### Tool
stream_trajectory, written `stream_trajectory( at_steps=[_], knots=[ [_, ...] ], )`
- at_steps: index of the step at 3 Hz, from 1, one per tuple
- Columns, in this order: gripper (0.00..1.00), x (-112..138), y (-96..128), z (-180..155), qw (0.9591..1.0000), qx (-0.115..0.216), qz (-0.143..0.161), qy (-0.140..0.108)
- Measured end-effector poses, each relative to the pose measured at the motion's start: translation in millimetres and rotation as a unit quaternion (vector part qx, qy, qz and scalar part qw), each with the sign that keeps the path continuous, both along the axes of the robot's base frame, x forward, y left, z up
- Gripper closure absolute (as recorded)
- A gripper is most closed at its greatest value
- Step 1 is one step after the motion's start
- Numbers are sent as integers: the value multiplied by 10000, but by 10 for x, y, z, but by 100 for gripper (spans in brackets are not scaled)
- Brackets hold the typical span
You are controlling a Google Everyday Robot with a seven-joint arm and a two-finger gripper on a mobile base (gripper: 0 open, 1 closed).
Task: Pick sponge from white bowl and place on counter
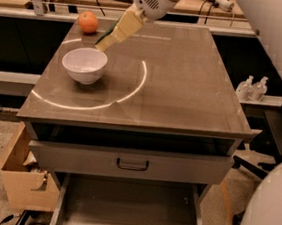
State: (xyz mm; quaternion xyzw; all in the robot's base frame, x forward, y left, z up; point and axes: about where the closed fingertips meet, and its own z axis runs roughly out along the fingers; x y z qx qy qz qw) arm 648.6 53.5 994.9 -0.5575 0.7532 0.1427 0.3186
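Observation:
The white bowl (84, 64) stands on the left part of the counter (184, 84), and its inside looks empty. My gripper (104, 44) hangs tilted just above the bowl's far right rim, pointing down to the left. It is shut on the sponge (108, 31), a dark green pad that shows along the gripper's left side. The sponge is lifted clear of the bowl and touches nothing else.
An orange fruit (88, 22) sits at the counter's back left corner, behind the bowl. White arc marks curve around the bowl. A grey drawer (132, 162) with a handle is below the front edge. A cardboard box (16, 172) stands on the floor at left, and bottles (251, 88) at right.

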Motion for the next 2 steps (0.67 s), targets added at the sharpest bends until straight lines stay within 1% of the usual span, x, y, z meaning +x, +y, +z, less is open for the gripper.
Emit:
stream_trajectory(
  at_steps=[1, 2],
  knots=[
    [100, 10, -363, 22, 9994, 329, 43, -94],
    [100, 25, -717, -81, 9982, 558, 109, -173]
  ],
)
